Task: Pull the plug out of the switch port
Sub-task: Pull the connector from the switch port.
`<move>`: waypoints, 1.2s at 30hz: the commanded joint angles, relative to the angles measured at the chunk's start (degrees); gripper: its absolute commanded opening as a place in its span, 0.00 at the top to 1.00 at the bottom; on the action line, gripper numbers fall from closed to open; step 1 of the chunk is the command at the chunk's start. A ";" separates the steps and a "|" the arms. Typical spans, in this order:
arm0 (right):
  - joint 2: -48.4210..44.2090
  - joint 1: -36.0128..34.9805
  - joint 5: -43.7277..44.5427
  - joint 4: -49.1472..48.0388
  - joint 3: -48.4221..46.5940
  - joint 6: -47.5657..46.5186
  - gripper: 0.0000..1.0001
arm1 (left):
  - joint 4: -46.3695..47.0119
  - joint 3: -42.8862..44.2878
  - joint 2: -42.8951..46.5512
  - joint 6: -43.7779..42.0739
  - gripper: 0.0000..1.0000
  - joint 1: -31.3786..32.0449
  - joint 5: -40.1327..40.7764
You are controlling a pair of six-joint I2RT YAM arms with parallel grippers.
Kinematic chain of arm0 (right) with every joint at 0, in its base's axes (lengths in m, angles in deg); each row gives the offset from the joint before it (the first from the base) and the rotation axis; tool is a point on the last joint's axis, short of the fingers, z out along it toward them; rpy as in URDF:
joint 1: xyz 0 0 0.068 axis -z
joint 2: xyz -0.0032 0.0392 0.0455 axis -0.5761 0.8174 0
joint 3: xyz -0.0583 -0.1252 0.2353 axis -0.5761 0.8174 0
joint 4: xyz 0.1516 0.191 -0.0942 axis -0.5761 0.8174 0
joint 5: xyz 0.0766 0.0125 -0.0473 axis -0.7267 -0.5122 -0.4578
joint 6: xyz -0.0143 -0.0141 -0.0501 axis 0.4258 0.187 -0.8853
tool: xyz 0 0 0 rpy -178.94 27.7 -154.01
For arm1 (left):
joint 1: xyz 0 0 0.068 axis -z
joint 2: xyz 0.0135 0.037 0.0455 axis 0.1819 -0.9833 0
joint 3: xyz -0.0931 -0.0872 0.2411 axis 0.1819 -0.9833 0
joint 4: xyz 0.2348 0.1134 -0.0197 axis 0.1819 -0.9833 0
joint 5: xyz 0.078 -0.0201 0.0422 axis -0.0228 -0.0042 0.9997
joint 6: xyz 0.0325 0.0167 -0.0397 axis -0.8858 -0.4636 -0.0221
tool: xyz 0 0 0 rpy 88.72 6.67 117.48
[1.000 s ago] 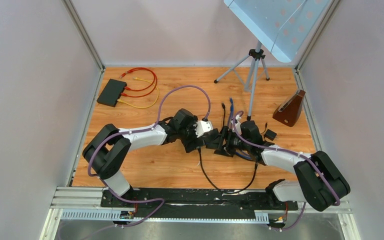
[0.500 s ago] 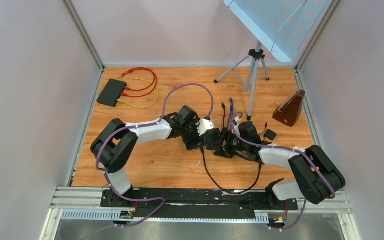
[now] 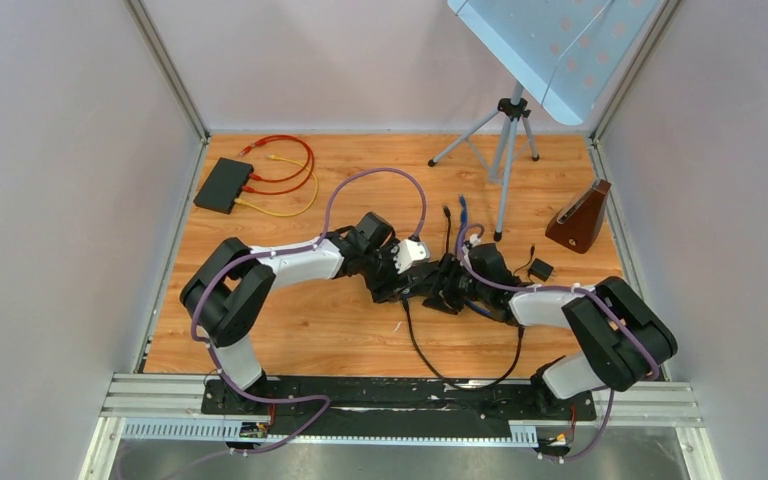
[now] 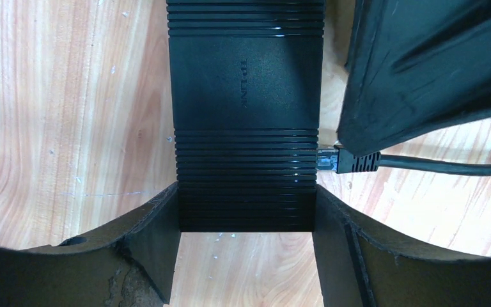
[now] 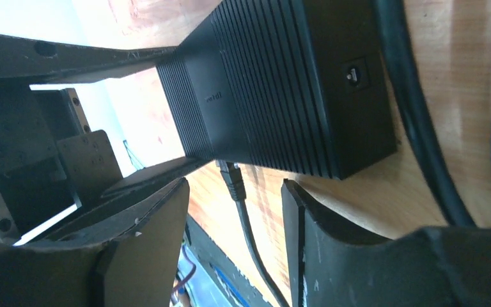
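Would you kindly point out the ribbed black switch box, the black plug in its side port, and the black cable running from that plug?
ribbed black switch box (image 4: 246, 96): left wrist view, smooth top panel.
black plug (image 4: 358, 162): left wrist view, moulded boot.
black cable (image 4: 447, 167): left wrist view, stretch beyond the boot.

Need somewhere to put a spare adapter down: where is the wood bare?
Bare wood lies between the left arm and the near rail, and at the back between the red cable and the tripod. Crowded mid-table, where the left gripper and right gripper meet the switch.
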 commanded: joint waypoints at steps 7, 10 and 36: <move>-0.13 -10.78 21.99 -16.34 7.84 12.76 0.46 | -0.42 -2.07 2.98 3.27 0.32 0.02 -3.16; 1.78 -11.77 24.54 -22.09 9.24 13.41 0.46 | -0.52 -1.85 2.56 3.42 0.32 0.04 -3.22; 9.12 -13.88 22.89 -38.32 10.43 12.08 0.62 | -1.54 -0.89 0.42 2.86 0.31 0.04 -5.01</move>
